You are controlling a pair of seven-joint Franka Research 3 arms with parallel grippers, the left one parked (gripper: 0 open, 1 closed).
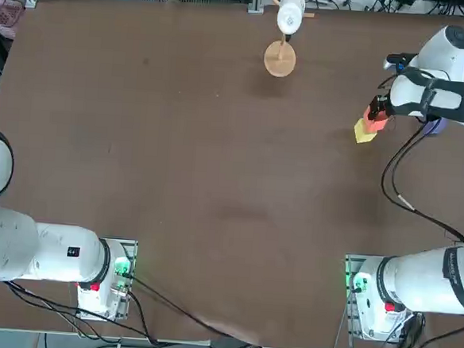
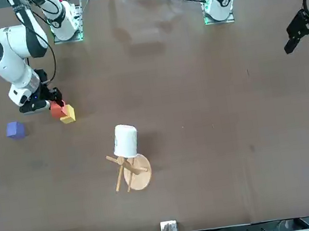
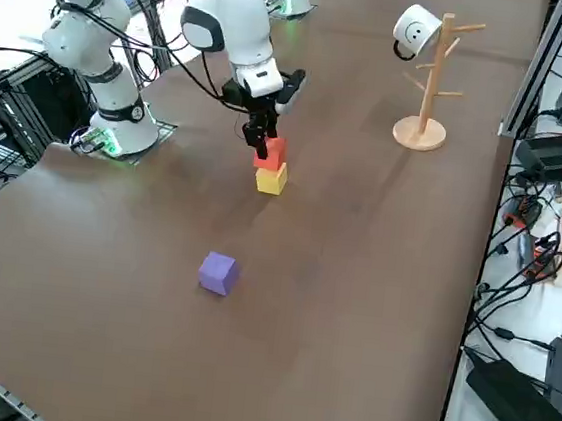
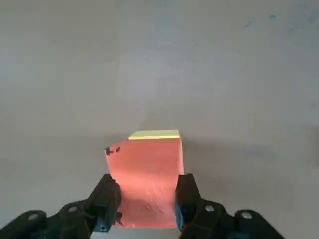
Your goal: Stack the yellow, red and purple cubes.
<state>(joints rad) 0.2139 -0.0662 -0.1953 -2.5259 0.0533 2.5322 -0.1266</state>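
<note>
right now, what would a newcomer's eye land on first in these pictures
Most striking is the right gripper shut on the red cube, held directly over the yellow cube, toward the table's right edge. The purple cube sits alone on the table, apart from that pair. At the far edge stands a wooden stand with a white cup hung on it.

Overhead camera looks straight down on the desk, arm bases at its lower edge. Front camera faces the robot from across the desk. Raised right-side camera looks diagonally over it. Wrist camera sits close behind the right tool. The first three share the wooden stand; all four show the red cube.
</note>
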